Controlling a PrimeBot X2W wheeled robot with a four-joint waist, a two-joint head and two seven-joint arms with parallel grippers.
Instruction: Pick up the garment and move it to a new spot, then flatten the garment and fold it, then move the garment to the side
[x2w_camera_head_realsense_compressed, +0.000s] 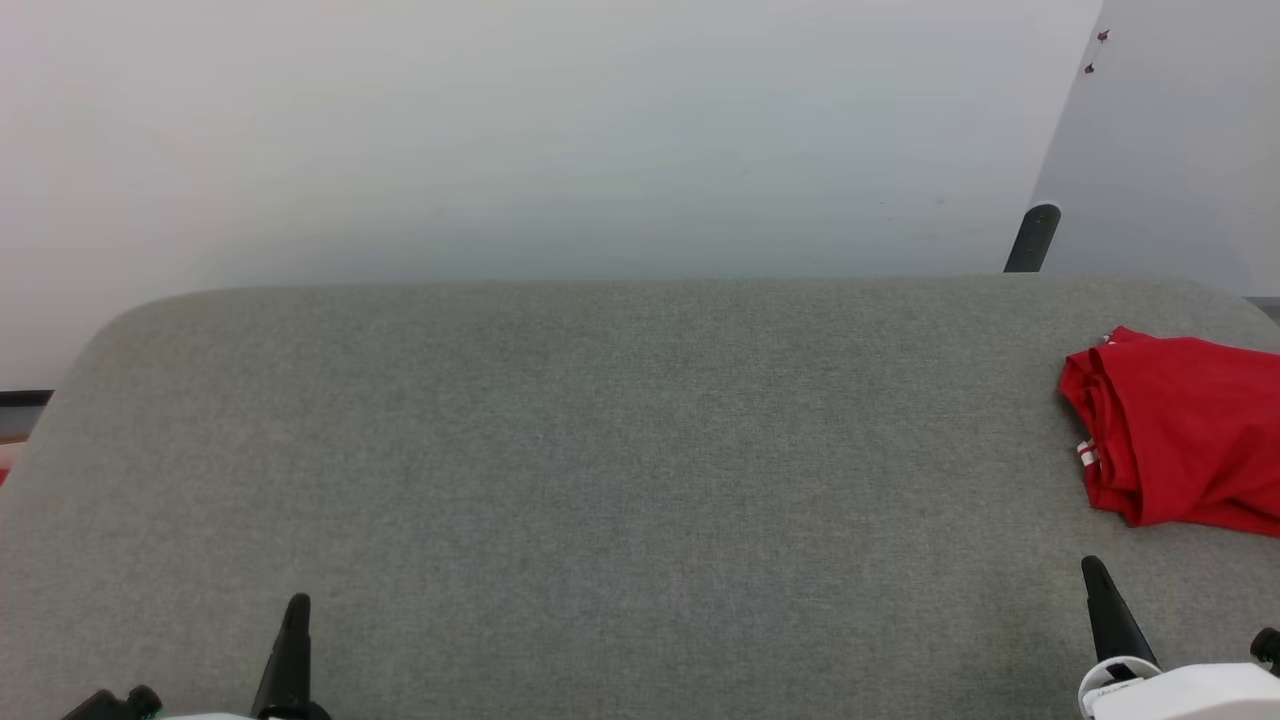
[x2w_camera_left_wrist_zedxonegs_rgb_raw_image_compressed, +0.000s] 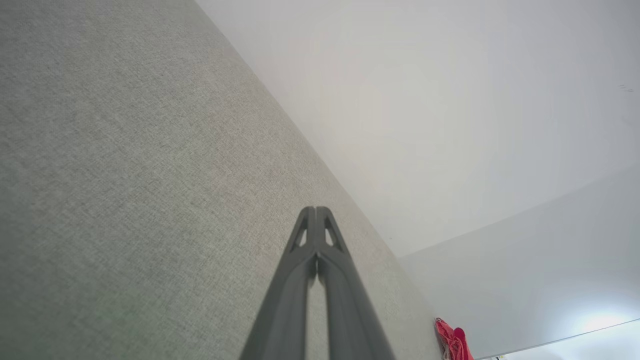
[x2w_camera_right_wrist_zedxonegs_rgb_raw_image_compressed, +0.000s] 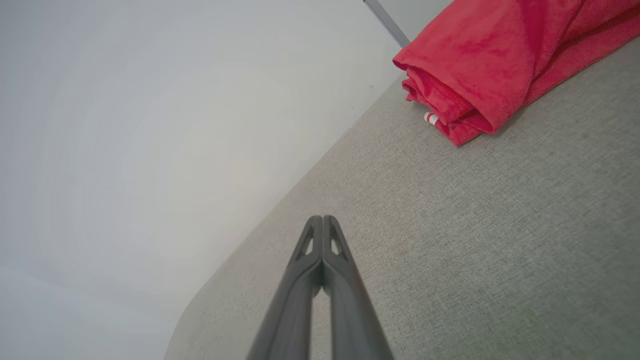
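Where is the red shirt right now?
In the head view the garment lies folded at the right end of the grey cushion, just ahead of the closed right claw and apart from it.

Head view: garment (x2w_camera_head_realsense_compressed: 1180, 440) at 3 o'clock, cut by right edge; layers folded under, full shape unreadable.
Left gripper (x2w_camera_head_realsense_compressed: 296, 612) at 7 o'clock and right gripper (x2w_camera_head_realsense_compressed: 1094, 578) at 5 o'clock: bases cut by bottom edge.
Dark rounded post (x2w_camera_head_realsense_compressed: 1032, 238) at 2 o'clock, lower part hidden behind grey cushion (x2w_camera_head_realsense_compressed: 600, 450); identity unclear.
Two reddish marks (x2w_camera_head_realsense_compressed: 1095, 52) on wall at 1 o'clock, too small to tell.
Left wrist view: garment (x2w_camera_left_wrist_zedxonegs_rgb_raw_image_compressed: 452, 342) at 5 o'clock, tiny, cut by bottom edge.
Right wrist view: garment (x2w_camera_right_wrist_zedxonegs_rgb_raw_image_compressed: 490, 60) at 1 o'clock, cut by top and right edges.
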